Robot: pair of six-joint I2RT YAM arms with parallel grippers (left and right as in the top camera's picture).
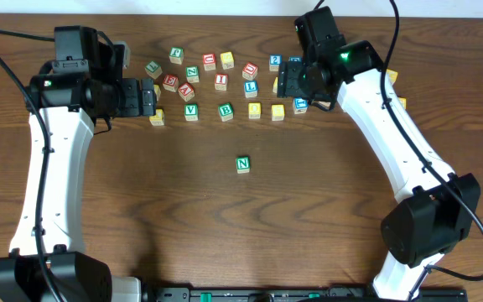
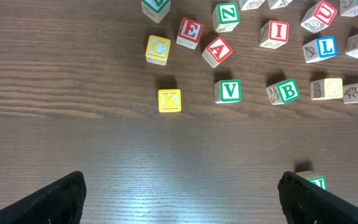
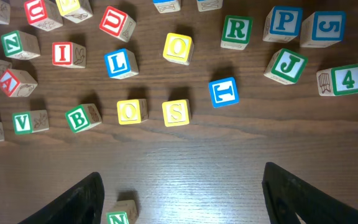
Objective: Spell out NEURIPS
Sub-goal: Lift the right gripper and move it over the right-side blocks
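A green N cube [image 1: 242, 164] stands alone mid-table, in front of the scattered letter cubes; it also shows at the lower edge of both wrist views, N cube [image 3: 121, 214] and N cube [image 2: 312, 181]. The left wrist view shows red E [image 2: 190, 32], red I [image 2: 275, 32] and red U [image 2: 317, 15]. The right wrist view shows green R [image 3: 236, 30], blue P [image 3: 284, 22] and yellow S [image 3: 176, 112]. My left gripper [image 2: 182, 199] hovers open near the cluster's left end. My right gripper [image 3: 182, 199] hovers open over its right side. Neither holds anything.
Other cubes lie among them: yellow K [image 2: 169, 100], C [image 2: 158, 50], A [image 2: 217, 50], V [image 2: 229, 91], B [image 2: 284, 91], blue L [image 3: 120, 63], J [image 3: 286, 65], 5 [image 3: 324, 27], 4 [image 3: 342, 79]. Bare wood [image 1: 241, 226] stretches from the lone N cube to the front edge.
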